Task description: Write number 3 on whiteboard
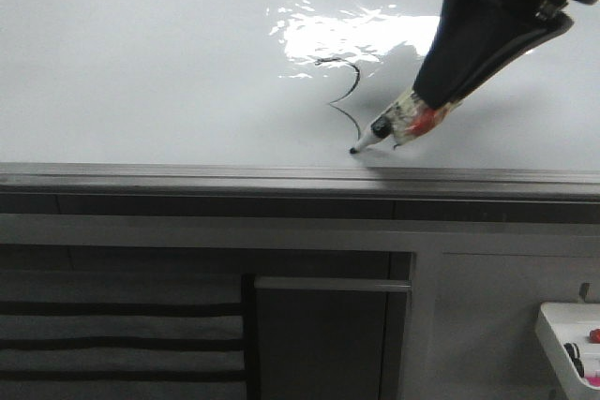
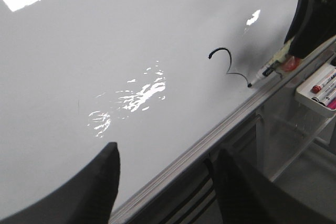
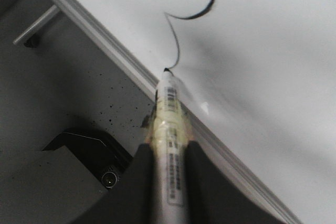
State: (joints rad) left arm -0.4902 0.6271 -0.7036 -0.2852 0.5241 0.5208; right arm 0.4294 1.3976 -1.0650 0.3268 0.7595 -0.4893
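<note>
the number 3 (image 1: pixel 345 100) half drawn mid-whiteboard (image 1: pixel 141 63) near rail | front: your right gripper (image 1: pixel 427 110) is clamping marker (image 1: pixel 375 133), tip touching | left wrist: left gripper (image 2: pixel 165 182) idling apart | right wrist: lower bowl starting; next you're curving back.

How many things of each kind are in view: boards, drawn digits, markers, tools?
Whiteboard: 1
Drawn digit, the number 3, unfinished: 1
Marker held in the right tool, tip on the board: 1
Markers in the tray beside the board: at least 3, partly cut off
Tools: 2, the left tool open and empty
Total: at least 8
</note>
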